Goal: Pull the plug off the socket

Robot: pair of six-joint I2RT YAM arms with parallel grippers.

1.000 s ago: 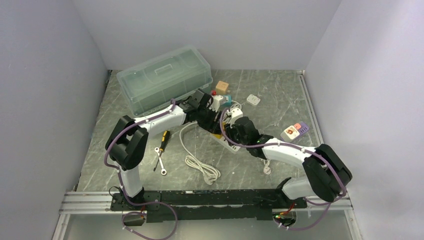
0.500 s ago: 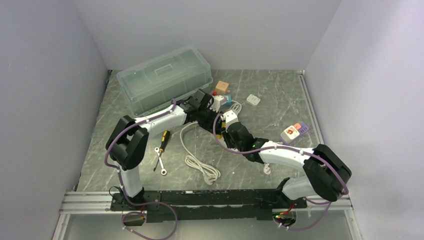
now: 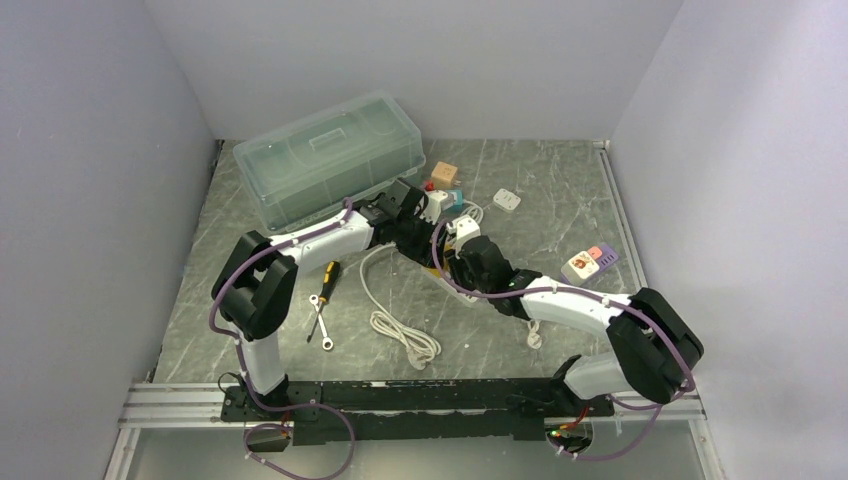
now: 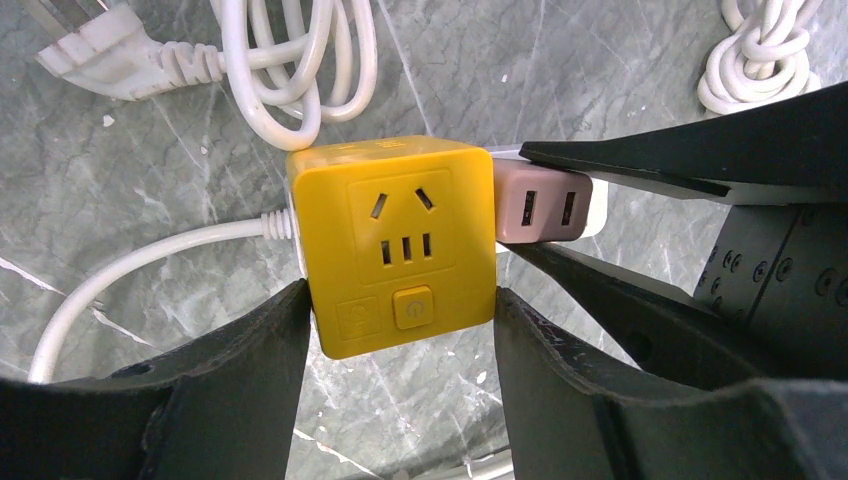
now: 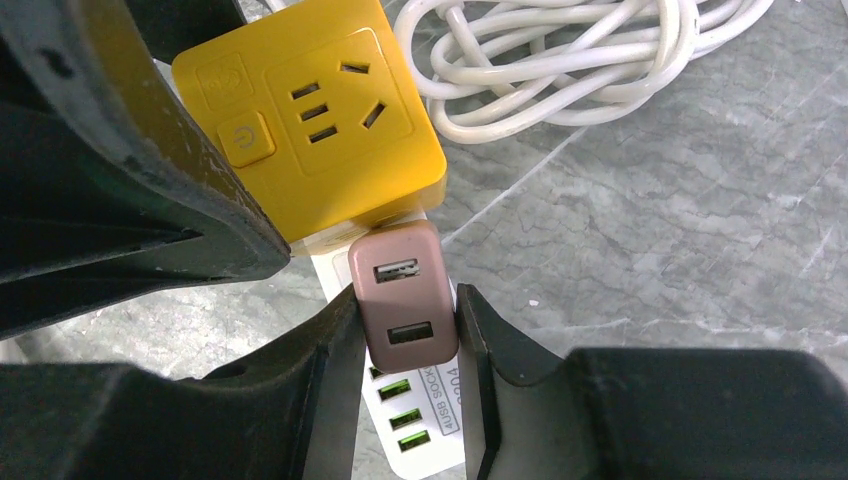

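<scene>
A yellow cube socket (image 4: pixel 395 245) sits between the fingers of my left gripper (image 4: pixel 400 300), which is shut on its two sides. The socket strip's white cord (image 4: pixel 150 265) trails off to the left. Right beside it a dusty-pink plug (image 5: pixel 403 295) with two USB ports stands over a white USB socket strip (image 5: pixel 425 430). My right gripper (image 5: pixel 405 300) is shut on that plug, a finger pressing each side. Whether the plug's prongs sit in the strip is hidden. In the top view both grippers, left (image 3: pixel 428 240) and right (image 3: pixel 452 262), meet mid-table.
A clear lidded plastic box (image 3: pixel 330 155) stands at the back left. A screwdriver (image 3: pixel 328 275), a wrench (image 3: pixel 318 322) and a coiled white cable (image 3: pixel 405 335) lie in front. A purple-and-white socket strip (image 3: pixel 588 262), a white adaptor (image 3: pixel 506 199) and a wooden cube (image 3: pixel 443 173) lie to the right and behind.
My right wrist shifted a little toward the left, then came partly back. Both grips look the same and the left arm has stayed put.
</scene>
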